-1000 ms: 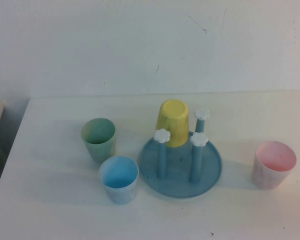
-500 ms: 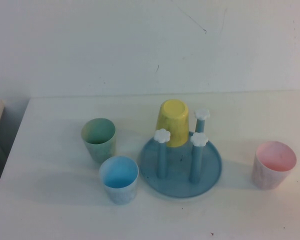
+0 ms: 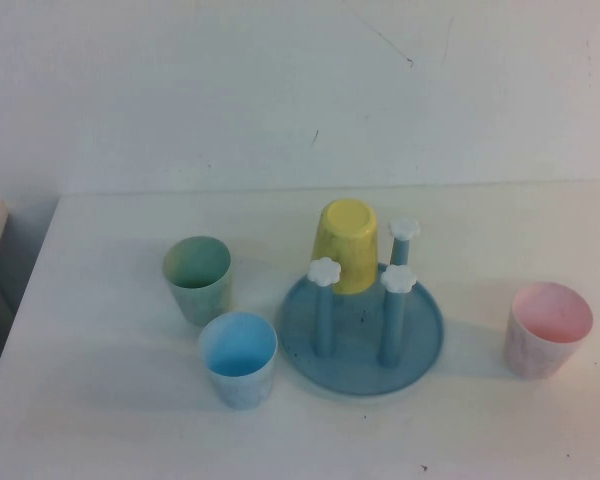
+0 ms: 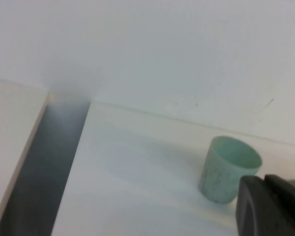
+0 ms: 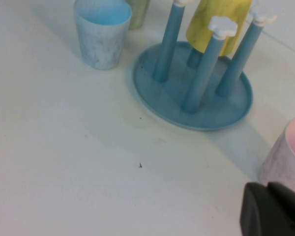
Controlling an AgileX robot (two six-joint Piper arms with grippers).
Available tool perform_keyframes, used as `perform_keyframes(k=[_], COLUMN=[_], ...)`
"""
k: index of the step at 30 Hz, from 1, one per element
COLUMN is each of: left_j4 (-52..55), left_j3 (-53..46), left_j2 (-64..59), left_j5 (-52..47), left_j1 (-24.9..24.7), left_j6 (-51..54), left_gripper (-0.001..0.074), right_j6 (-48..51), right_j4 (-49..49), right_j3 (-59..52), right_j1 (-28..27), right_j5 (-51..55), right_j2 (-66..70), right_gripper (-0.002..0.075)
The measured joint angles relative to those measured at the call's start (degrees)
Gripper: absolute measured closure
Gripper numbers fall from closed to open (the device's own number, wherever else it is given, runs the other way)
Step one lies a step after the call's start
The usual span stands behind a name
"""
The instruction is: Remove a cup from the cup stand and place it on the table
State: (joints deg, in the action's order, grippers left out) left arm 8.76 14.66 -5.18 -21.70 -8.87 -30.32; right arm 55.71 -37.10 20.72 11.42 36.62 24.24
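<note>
Right wrist view: cup (image 5: 288, 152) stands upright on the table (image 5: 64, 162), beside the right gripper (image 5: 273, 209), off the cup stand (image 5: 196, 105); left gripper (image 4: 270, 206) parked beside a green cup (image 4: 228, 169); neither grip discernible.

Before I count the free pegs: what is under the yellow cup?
The yellow cup sits upside down on the cup stand, over one rear peg; its cap is hidden. Three pegs stand bare. Neither gripper shows from above; the left gripper and right gripper only edge into their wrist views.
</note>
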Motion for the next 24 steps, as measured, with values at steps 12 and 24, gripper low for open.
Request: perform_keyframes(k=[12, 24], left_j4=[-6.58, -8.07], left_j3=[-16.01, -16.12], left_j2=[5.69, 5.72], left_j5=[4.31, 3.95], left_j1=[1.63, 3.28], left_j6=[12.76, 13.99], left_gripper=[0.0736, 0.0736], right_j6=[0.0, 0.72], right_j4=[0.0, 0.0], right_j3=[0.0, 0.0], right_j1=[0.0, 0.0], right_j5=[0.09, 0.09], right_j2=[0.0, 0.0], right_gripper=[0.0727, 0.0727])
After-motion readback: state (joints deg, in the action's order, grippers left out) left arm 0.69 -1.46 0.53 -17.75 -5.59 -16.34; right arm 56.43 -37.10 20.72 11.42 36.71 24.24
